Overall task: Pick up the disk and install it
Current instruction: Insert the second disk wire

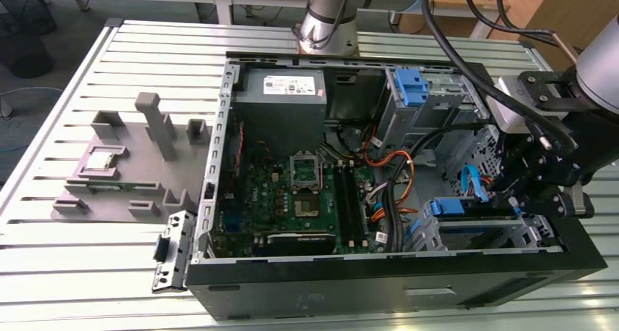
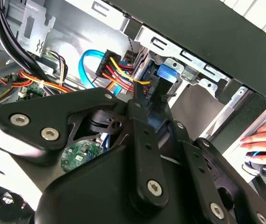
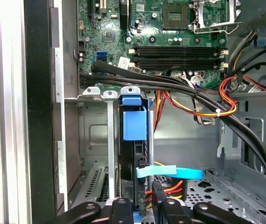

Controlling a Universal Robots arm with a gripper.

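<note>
Found the computer case (image 1: 387,277) lying open on the slatted table (image 1: 145,41), motherboard (image 1: 290,200) facing up, grey power supply (image 1: 280,92) at the far end

Spotted the disk (image 1: 453,208) in the drive cage at the corner of the case nearest the exterior view's right, just beside the black front panel, its blue carrier showing above the cage's metal rails

Saw it again in the first wrist view (image 3: 135,123), standing on edge between the silver rails, blue tab toward the motherboard (image 3: 170,32), and in the second wrist view (image 2: 166,74) as a blue patch past the black linkage

Noted the gripper (image 1: 512,200) lowered into the case right at that cage, close against the disk's end in both wrist views (image 3: 151,189) (image 2: 146,95)

Found the pincer slightly open, but could not tell whether it had hold of the disk

Made out a light blue flat cable (image 3: 170,172) crossing near the disk, above red, yellow and orange wires

Caught a person's hand (image 2: 263,137) resting outside the case

Marked another blue bracket (image 1: 413,85) in the far bay, and a grey fixture (image 1: 126,164) on the table toward the exterior view's left
</note>
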